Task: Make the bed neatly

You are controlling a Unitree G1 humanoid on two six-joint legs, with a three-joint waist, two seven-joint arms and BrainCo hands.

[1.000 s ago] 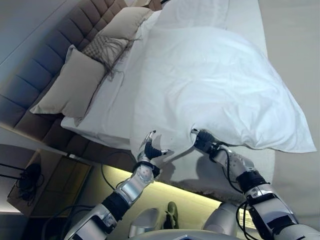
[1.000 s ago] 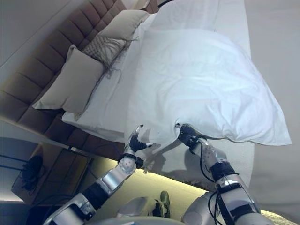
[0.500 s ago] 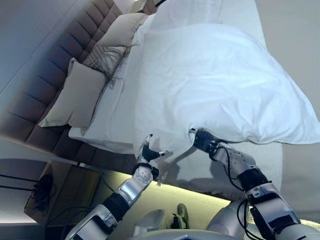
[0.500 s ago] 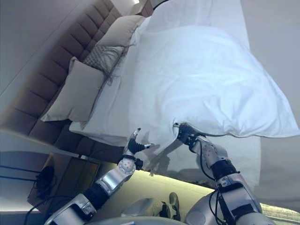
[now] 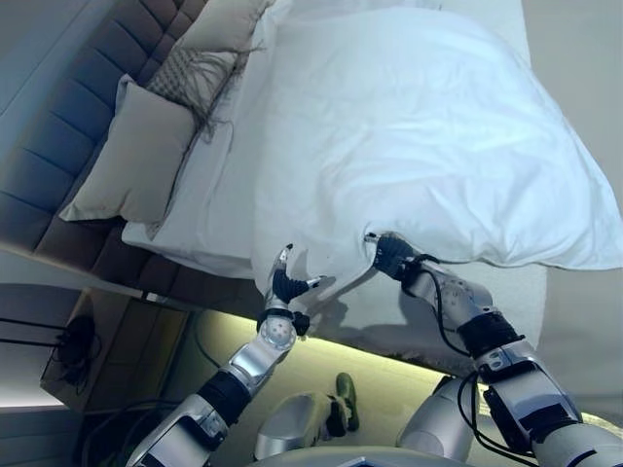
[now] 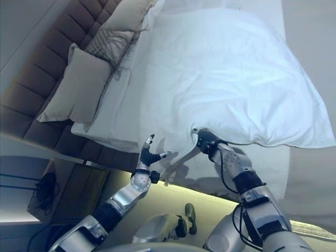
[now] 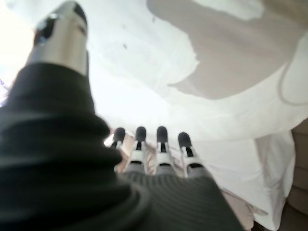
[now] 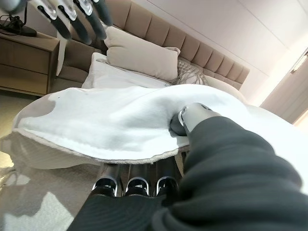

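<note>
A dark wooden nightstand (image 5: 88, 345) stands at the far left, beside a bed with a tufted brown upholstered headboard (image 5: 58, 126). Against that headboard lean a plain beige square cushion (image 5: 131, 151), a grey patterned cushion with fringe (image 5: 200, 73) and a second beige cushion (image 5: 219, 19) further along. A flat white sheet (image 5: 209, 190) covers the mattress next to them.

The robot's left hand (image 5: 284, 287) is raised at the near edge of the bed, its fingers (image 7: 161, 139) straight and spread, holding nothing, with the hanging corner of the puffy white duvet (image 5: 419, 126) just beside it. The duvet lies spread over most of the bed, billowing in soft folds, its near edge lifted. The right hand (image 5: 391, 256) pinches that edge, thumb on top and fingers (image 8: 137, 185) curled beneath the cloth. Right of the duvet, a strip of sheet shows along the bed's edge.
</note>
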